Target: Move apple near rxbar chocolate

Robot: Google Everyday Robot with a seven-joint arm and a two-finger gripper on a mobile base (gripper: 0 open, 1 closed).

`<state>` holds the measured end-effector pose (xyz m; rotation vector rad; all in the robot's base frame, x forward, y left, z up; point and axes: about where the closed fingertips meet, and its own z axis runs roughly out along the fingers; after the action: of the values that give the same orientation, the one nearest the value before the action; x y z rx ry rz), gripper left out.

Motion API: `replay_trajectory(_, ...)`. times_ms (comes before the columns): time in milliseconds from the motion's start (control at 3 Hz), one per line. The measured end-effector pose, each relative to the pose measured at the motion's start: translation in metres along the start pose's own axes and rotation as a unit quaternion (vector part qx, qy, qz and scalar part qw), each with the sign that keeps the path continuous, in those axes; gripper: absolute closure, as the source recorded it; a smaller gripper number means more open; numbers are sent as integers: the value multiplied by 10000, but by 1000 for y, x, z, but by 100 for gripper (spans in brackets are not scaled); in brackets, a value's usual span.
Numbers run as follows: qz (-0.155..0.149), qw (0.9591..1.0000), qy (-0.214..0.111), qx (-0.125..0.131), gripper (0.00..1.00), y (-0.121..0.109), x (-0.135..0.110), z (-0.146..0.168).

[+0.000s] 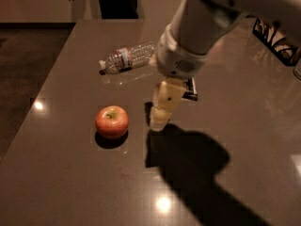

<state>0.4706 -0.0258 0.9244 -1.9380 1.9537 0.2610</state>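
Note:
The red-orange apple (112, 121) sits on the brown table (70, 182), left of centre. My gripper (161, 116) hangs from the white arm just right of the apple, a short gap away, its tip well above the table. The black rxbar chocolate (190, 89) lies behind the gripper and is mostly hidden by it; only its right end shows.
A clear plastic bottle (127, 57) with a red-white label lies on its side behind the apple. A dark wire rack (277, 44) stands at the far right edge. A person stands beyond the table's far edge. The arm's shadow falls on the table's right front.

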Motion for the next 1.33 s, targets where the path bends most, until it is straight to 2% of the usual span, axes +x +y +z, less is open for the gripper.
replay_trajectory(333,-224,9995,-6,-210,0,6,-31,32)
replay_trajectory(667,-363,9985,91,-403,0,15,-46,62)
replay_trajectory(1333,-454,9968,214,-623,0,29,-58,95)
